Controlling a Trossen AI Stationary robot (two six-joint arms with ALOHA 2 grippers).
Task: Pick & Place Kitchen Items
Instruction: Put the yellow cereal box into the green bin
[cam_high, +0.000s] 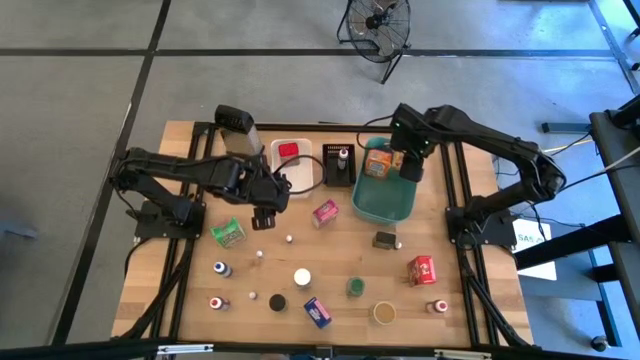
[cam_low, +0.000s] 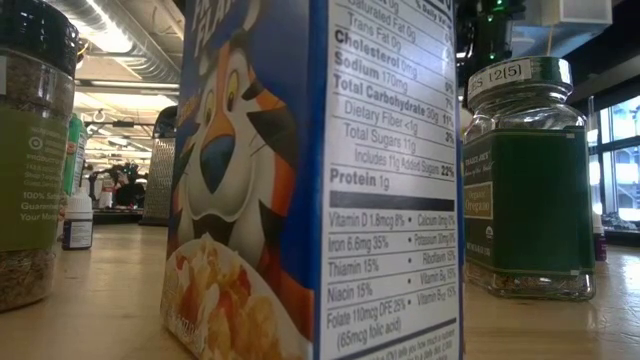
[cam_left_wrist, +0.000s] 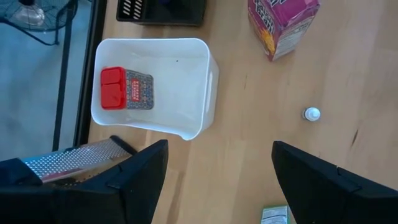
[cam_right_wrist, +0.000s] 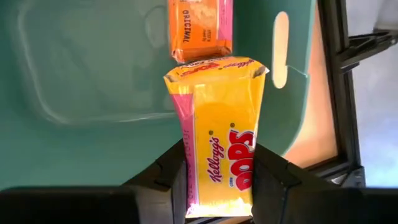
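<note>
Few items are put away so far: a red packet (cam_left_wrist: 126, 88) lies in the white bin (cam_high: 291, 172), an orange box (cam_right_wrist: 200, 28) in the teal basket (cam_high: 385, 200). Right gripper (cam_right_wrist: 219, 177) hangs over that basket, clamped on a yellow cereal box (cam_right_wrist: 221, 134). Left gripper (cam_left_wrist: 217, 177), fingers apart and empty, hovers near the bin. A dozen or so groceries wait on the table (cam_high: 440, 320), by my count.

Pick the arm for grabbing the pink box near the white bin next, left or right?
Left. Its end effector is open and empty over the table just beside the pink box. The right end effector is shut on the yellow Pops box above the teal basket, so it probably has to drop that first.
</note>
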